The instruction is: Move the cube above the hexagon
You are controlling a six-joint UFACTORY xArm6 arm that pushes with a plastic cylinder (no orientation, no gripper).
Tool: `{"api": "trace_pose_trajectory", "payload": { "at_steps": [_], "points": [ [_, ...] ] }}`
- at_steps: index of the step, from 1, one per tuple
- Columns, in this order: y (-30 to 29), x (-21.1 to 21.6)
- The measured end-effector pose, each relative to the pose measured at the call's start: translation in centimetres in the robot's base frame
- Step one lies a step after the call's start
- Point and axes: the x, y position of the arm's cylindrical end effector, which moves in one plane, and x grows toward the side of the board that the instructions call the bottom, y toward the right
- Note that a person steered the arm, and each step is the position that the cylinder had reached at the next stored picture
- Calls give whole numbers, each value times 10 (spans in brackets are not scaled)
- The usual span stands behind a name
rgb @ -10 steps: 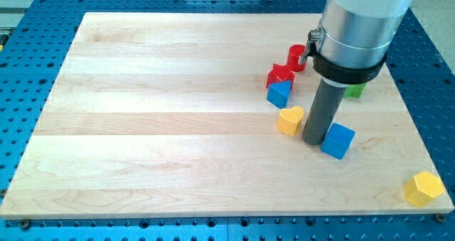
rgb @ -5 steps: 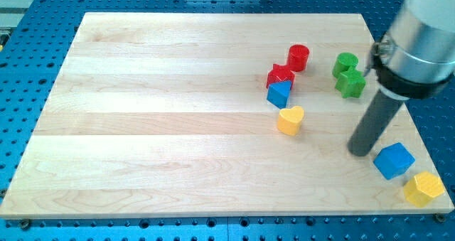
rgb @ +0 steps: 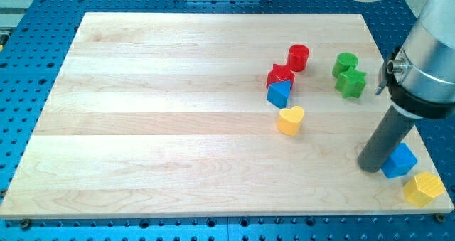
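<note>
The blue cube (rgb: 401, 161) lies near the board's right edge at the view's lower right. The yellow hexagon (rgb: 424, 188) sits just below and to the right of it, at the board's corner. The two look close together, almost touching. My tip (rgb: 370, 167) rests on the board against the cube's left side. The dark rod rises from it to the silver arm at the view's right.
A yellow heart (rgb: 290, 119) lies mid-board. A blue triangular block (rgb: 279, 94), a red star-like block (rgb: 280, 75) and a red cylinder (rgb: 298, 57) cluster above it. Two green blocks (rgb: 348, 75) sit at upper right. The wooden board (rgb: 156, 113) ends just right of the cube.
My tip has moved right and slightly down, pushing the blue cube from beside the yellow heart to the board's right edge, next to the yellow hexagon.
</note>
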Motion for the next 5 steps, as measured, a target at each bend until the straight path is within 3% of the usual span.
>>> {"api": "trace_pose_trajectory", "payload": {
  "at_steps": [2,3,5],
  "points": [
    [12,-12],
    [-11,-21],
    [-39,-87]
  ]
}}
